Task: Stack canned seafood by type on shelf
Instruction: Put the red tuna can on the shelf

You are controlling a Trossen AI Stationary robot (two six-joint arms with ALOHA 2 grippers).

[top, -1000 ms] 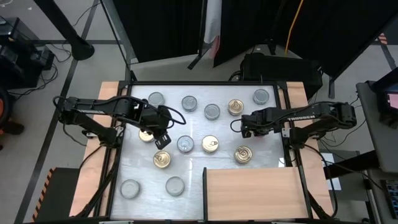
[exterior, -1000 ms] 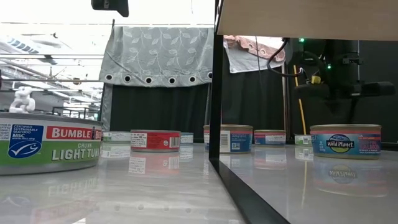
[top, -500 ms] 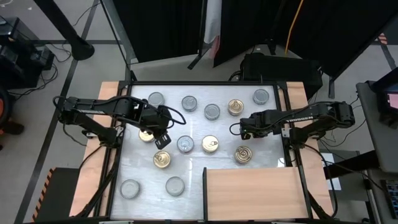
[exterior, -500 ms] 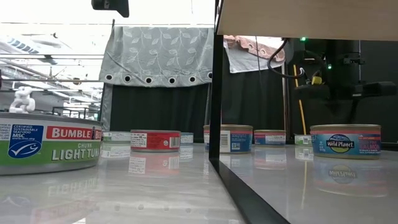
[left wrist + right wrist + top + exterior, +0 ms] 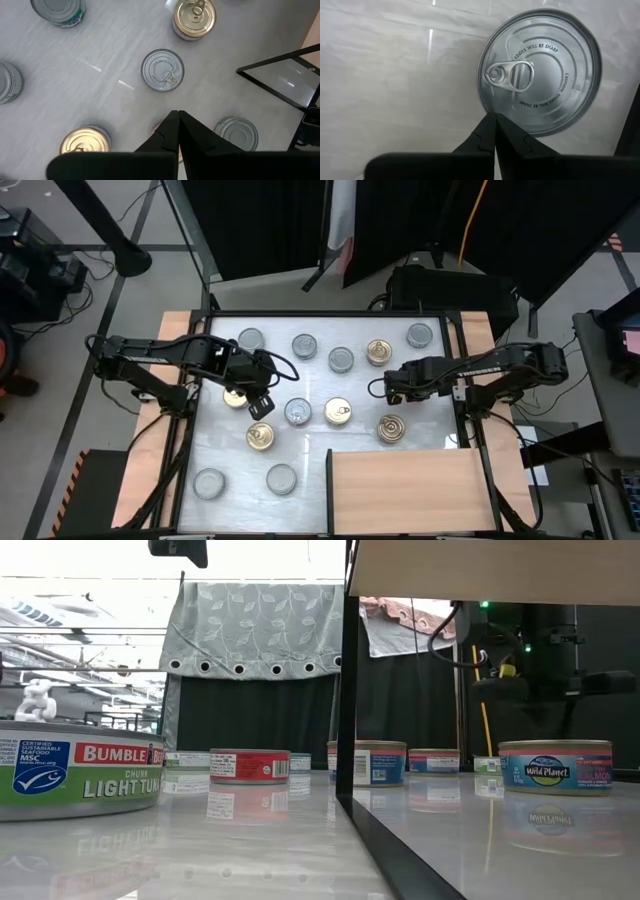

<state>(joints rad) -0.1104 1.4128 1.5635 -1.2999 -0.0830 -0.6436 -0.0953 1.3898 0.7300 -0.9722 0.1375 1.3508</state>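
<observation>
My L gripper (image 5: 268, 395), pressed together, hovers w/ a gold can (image 5: 261, 436) at 6 o'clock. R gripper (image 5: 377, 388), also pressed together, hangs over tabletop (image 5: 310, 458).

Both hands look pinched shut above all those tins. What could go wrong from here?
The right hand hangs shut over a silver pull-ring tin; lowered like that, it would probably poke the lid or shove the tin rather than grasp it. The left hand is also shut, with gold-topped tins close by, so a sweep might knock one. The shelf holds nothing yet; sliding tins could mix types.
</observation>
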